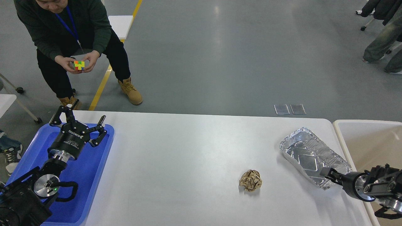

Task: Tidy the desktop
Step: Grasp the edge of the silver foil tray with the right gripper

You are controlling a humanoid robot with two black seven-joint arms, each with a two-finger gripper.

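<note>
On our desktop [188,163]: its long axis runs left to right before us; the far edge shows rounded corners.
Left edge: blue tray [94,175] lies there; our left gripper [82,118] hangs above it, fingers spread, nothing between them.
Right edge: beige bin [370,141] stands just beside the table.
Right gripper [325,172]: fingers clamped on the near rim of the foil tray [311,153], which lies diagonal.
Open room: wide bare middle; only a crumpled paper ball [250,180] near the front.
</note>
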